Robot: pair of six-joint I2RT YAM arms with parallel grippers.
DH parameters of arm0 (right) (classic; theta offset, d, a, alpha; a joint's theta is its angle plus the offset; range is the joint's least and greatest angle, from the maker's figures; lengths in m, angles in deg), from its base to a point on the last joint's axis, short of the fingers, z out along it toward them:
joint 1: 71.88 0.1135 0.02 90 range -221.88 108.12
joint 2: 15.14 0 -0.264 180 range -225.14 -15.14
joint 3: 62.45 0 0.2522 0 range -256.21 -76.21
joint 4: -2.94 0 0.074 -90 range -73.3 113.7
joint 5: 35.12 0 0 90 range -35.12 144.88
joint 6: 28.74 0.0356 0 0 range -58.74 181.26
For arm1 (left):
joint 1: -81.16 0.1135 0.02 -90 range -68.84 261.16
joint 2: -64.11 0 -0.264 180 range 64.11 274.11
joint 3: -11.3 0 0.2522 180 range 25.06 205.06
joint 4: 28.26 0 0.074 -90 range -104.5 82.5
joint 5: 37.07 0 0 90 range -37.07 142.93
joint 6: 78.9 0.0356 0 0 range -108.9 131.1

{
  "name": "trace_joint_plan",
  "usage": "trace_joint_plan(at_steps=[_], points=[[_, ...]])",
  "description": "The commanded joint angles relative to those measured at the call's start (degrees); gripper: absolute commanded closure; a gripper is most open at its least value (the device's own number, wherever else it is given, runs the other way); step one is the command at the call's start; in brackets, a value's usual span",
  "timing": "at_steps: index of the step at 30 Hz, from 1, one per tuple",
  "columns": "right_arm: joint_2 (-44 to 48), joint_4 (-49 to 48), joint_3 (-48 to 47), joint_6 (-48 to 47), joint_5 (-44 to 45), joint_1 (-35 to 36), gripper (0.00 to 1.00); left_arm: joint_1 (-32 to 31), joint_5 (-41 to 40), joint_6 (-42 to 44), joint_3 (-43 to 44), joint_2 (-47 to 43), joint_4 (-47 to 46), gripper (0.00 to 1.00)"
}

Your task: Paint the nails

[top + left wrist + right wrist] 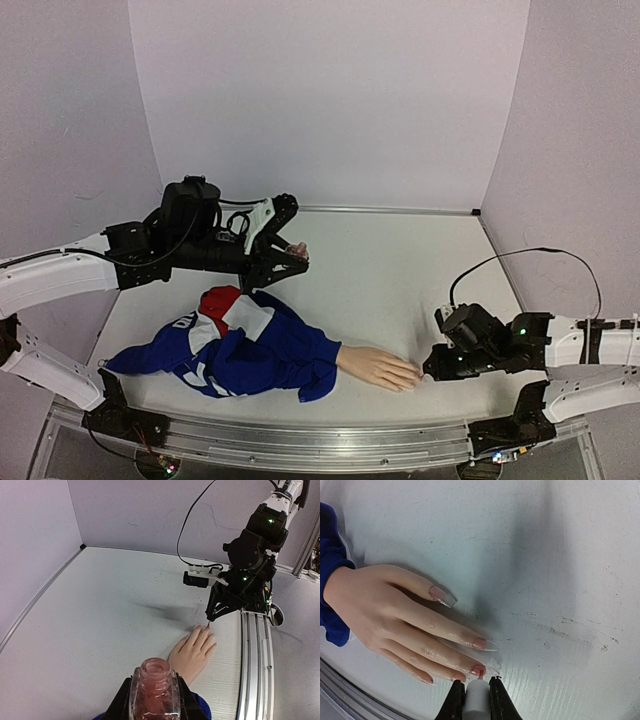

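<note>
The beige mannequin hand [378, 368] lies palm down near the table's front, its arm in a blue sleeve [285, 355]. Its long nails [481, 643] show in the right wrist view, several tinted pink. My right gripper [476, 682] is shut on the white brush handle [477, 700]. The pink brush tip touches the middle finger's nail [478, 670]. In the left wrist view the same gripper [215, 615] hovers at the fingertips. My left gripper [155, 702] is shut on the open pinkish polish bottle [154, 685], held upright above the table behind the sleeve [296, 247].
The blue garment with red and white patches [225, 305] is bunched at the front left. A metal rail [300, 440] runs along the near edge. A black cable [500, 260] loops over the right arm. White walls enclose the table.
</note>
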Motion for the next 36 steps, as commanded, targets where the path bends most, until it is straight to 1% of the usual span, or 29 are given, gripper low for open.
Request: trace_joint_plan(at_steps=[1,15,31,36], points=[[-1.0,1.0,-0.2,0.5,0.1,0.2,1.0,-0.3,0.9,0.9,1.9,-1.8,-1.5,1.0],[-2.7,0.3,0.1,0.2,-1.5,0.3,1.0,-0.3,1.0,0.8,1.9,-1.7,-1.5,1.0],[-4.4,0.8,-0.6,1.5,0.6,0.2,1.0,-0.3,1.0,0.9,1.9,-1.8,-1.5,1.0],[-3.9,2.4,-0.8,2.5,2.1,0.3,1.0,-0.3,1.0,0.9,1.9,-1.8,-1.4,1.0]])
